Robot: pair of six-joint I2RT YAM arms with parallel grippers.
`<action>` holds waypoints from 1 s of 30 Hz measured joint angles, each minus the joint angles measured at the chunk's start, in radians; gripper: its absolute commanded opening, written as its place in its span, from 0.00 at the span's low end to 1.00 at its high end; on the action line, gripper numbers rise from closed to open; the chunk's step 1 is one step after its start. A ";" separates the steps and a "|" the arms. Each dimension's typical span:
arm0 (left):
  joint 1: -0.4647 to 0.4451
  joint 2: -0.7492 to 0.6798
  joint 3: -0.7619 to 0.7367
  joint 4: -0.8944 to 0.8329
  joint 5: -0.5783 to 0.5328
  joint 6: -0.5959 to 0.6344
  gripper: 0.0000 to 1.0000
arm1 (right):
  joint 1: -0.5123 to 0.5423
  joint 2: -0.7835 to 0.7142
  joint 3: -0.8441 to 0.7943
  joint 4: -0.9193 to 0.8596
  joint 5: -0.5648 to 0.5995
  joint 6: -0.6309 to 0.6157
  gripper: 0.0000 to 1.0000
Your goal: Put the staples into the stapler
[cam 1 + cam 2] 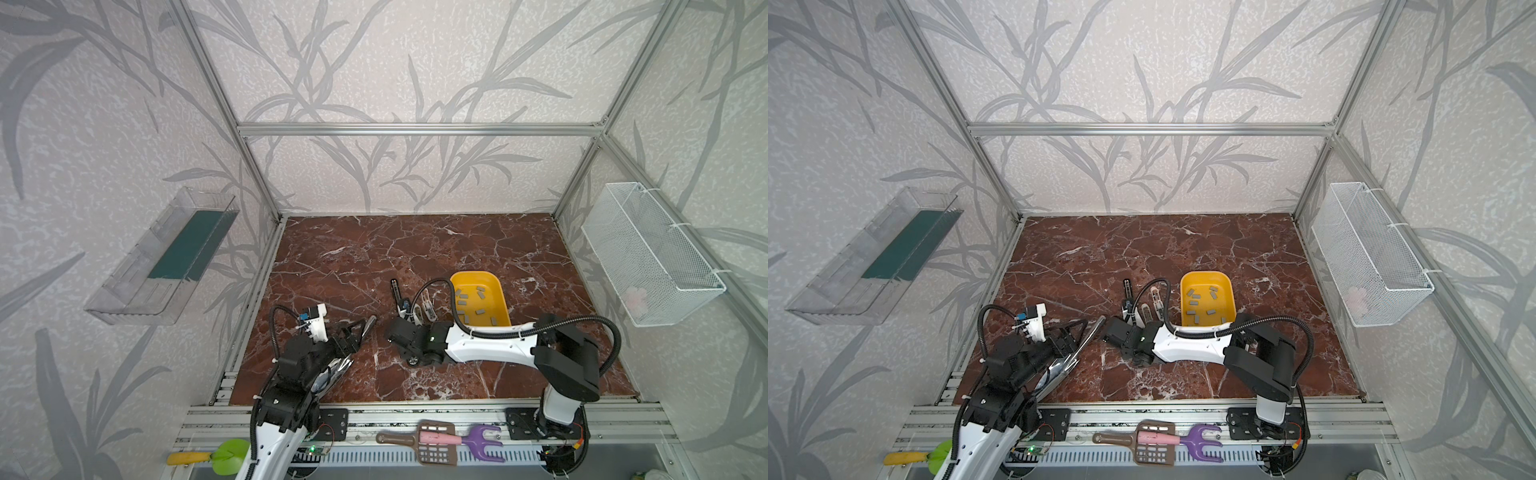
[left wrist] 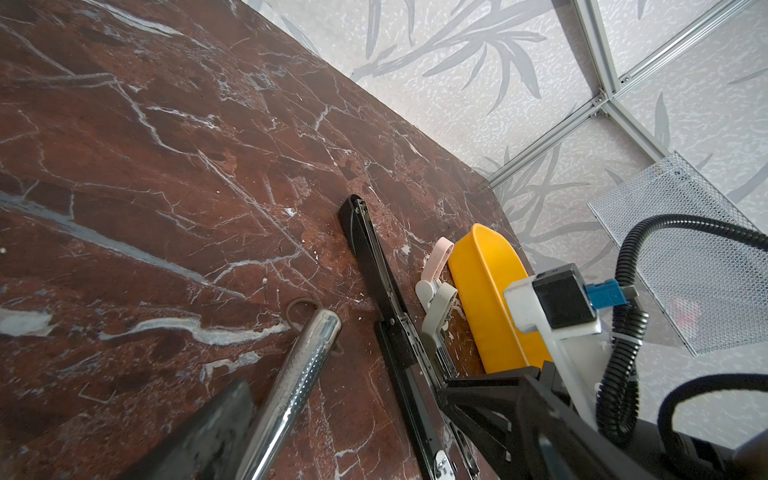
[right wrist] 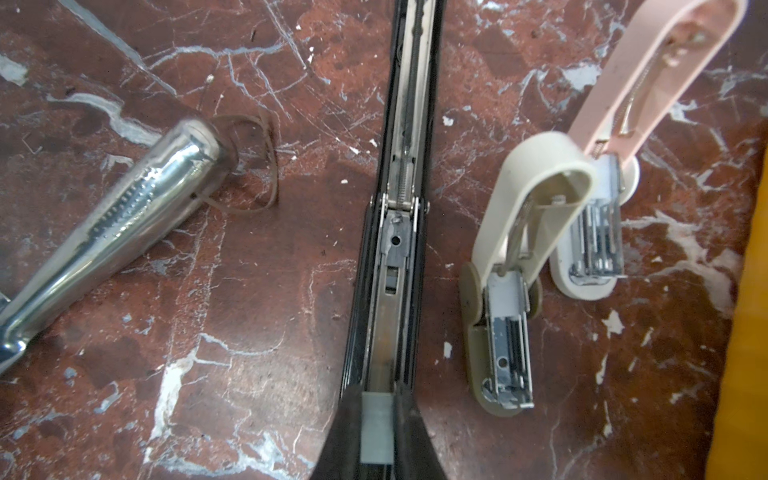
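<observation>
Right wrist view: the right fingers [image 3: 345, 436] are closing on a grey staple strip [image 3: 376, 428] and holding it lengthwise over one end of the black stapler [image 3: 399, 270]. The stapler's lid is lying folded back flat, so its channel is showing bare. Keeping the strip in line with that channel is probably meant to let it drop or slide straight in. Whether it is touching the metal yet, I cannot tell. A beige stapler [image 3: 536, 199] and a pink stapler [image 3: 648, 75] are lying open just beside the black one. A chrome handle [image 3: 124, 208] is resting on its other side.

Left wrist view: the left fingers [image 2: 208, 436] are standing wide open. The chrome handle is lying between them on the table [image 2: 166, 166], seemingly unclamped, so this arm is apparently keeping clear of the loading.

In both top views the black stapler is pointing toward 12 o'clock from the right fingers. The yellow tray [image 1: 473, 275] is sitting at about 2 o'clock from them, near enough for short fetches. The remaining staples [image 1: 480, 311] are lying scattered in it. The left fingers are hanging at 9 o'clock from the right ones, well apart from the tray.
</observation>
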 measured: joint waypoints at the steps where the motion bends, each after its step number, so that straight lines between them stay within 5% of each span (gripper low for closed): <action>1: 0.000 0.000 0.000 0.000 0.000 0.000 0.99 | 0.000 0.000 0.000 0.000 -0.003 0.007 0.00; 7: 0.000 0.000 0.000 0.000 0.000 0.000 0.99 | -0.002 -0.009 -0.019 0.008 -0.014 0.038 0.00; 30: -0.001 0.000 0.000 0.000 -0.001 0.000 0.99 | -0.002 -0.052 -0.062 0.001 -0.030 0.049 0.31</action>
